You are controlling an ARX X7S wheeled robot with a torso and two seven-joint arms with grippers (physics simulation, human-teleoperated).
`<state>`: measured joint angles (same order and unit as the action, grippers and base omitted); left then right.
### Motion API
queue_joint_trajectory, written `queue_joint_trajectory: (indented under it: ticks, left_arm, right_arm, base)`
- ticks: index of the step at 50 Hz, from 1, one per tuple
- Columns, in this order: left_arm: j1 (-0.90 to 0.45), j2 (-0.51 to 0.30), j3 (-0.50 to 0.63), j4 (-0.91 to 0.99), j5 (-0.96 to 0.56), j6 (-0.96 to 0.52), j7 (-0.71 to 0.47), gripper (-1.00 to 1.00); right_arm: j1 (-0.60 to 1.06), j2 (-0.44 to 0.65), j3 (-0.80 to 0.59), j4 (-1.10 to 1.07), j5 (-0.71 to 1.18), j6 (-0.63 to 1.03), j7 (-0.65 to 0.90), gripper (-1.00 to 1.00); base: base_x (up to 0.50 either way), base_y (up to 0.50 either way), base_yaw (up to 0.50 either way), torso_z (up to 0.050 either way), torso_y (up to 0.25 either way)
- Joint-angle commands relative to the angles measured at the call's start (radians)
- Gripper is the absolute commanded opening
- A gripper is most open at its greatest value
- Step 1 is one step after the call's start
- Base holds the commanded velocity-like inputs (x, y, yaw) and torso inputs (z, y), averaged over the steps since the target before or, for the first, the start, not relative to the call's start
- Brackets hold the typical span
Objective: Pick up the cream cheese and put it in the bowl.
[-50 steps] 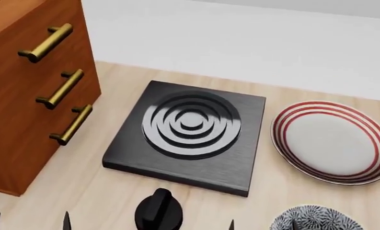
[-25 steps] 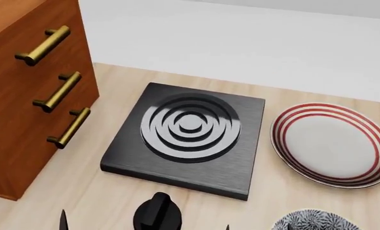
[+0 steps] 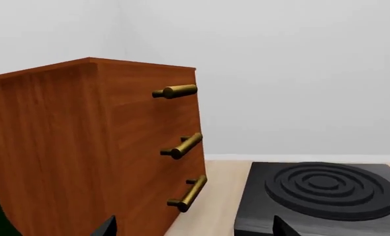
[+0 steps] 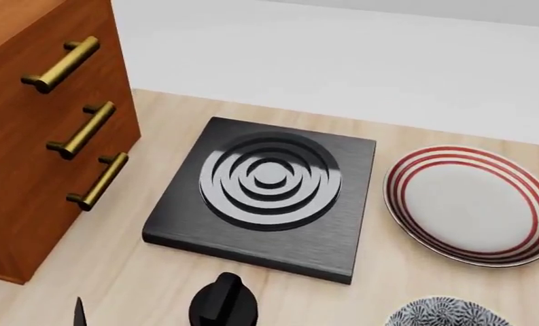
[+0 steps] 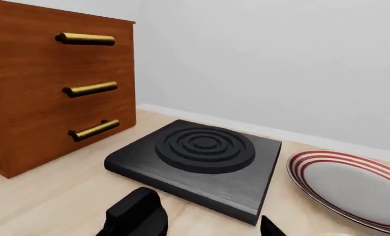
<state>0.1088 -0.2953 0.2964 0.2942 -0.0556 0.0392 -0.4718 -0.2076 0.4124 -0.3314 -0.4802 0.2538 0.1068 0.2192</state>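
Observation:
The cream cheese is out of view in every frame. The bowl (image 4: 443,311), black-and-white patterned, shows only as its far part at the head view's bottom edge, right of centre. My left gripper (image 3: 193,229) is open: two dark fingertips stand far apart with bare wood and the stove's corner between them. One of those fingertips (image 4: 77,314) pokes up at the head view's bottom left. My right gripper (image 5: 188,229) shows two fingertips (image 5: 271,227) far apart, with nothing held, so it reads as open.
A brown drawer cabinet (image 4: 33,136) with brass handles stands at the left. A black stove block (image 4: 269,190) with ringed burner lies mid-table, its black knob (image 4: 222,302) in front. A white plate (image 4: 473,204) with red rings sits at the right.
The head view has shifted slightly, so less of the bowl shows. The left fingertips have slid left in it. The small dark tip near bottom centre has dropped out of view.

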Motion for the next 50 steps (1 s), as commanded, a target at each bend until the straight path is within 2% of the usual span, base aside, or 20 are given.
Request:
queue_joint_trajectory:
  ticks: [1, 2, 5, 16, 18, 38, 50]
  left_arm:
    - [0.010, -0.003, -0.005, -0.053, 0.008, 0.065, -0.014, 1.00]
    - [0.009, -0.010, -0.012, 0.012, 0.003, 0.000, -0.019, 1.00]
    - [0.009, -0.015, -0.017, 0.039, -0.002, -0.023, -0.021, 1.00]
    - [0.007, -0.017, -0.013, 0.040, -0.005, -0.024, -0.023, 1.00]
    - [0.005, -0.017, -0.011, 0.036, -0.002, -0.023, -0.024, 1.00]
    - [0.009, -0.026, -0.016, 0.045, -0.003, -0.029, -0.038, 1.00]
    - [0.023, -0.052, -0.074, 0.045, -0.020, -0.036, -0.066, 1.00]
  right_arm:
    - [-0.030, 0.047, -0.029, -0.056, 0.059, 0.045, -0.057, 1.00]
    - [-0.030, 0.049, -0.030, -0.056, 0.061, 0.052, -0.056, 1.00]
    - [-0.034, 0.061, -0.040, -0.070, 0.075, 0.071, -0.070, 1.00]
    - [-0.033, 0.077, -0.066, -0.086, 0.077, 0.135, -0.069, 1.00]
    - [-0.025, 0.080, -0.070, -0.080, 0.127, 0.156, -0.099, 1.00]
    - [0.001, 0.075, -0.111, -0.032, 0.122, 0.178, -0.123, 1.00]
    - [0.016, 0.070, -0.124, -0.016, 0.121, 0.182, -0.129, 1.00]
  base:
    - [0.00, 0.00, 0.00, 0.000, 0.000]
    - [0.00, 0.00, 0.00, 0.000, 0.000]
    - [0.00, 0.00, 0.00, 0.000, 0.000]
    - [0.00, 0.00, 0.00, 0.000, 0.000]
    - [0.00, 0.00, 0.00, 0.000, 0.000]
    - [0.00, 0.00, 0.00, 0.000, 0.000]
    - [0.00, 0.00, 0.00, 0.000, 0.000]
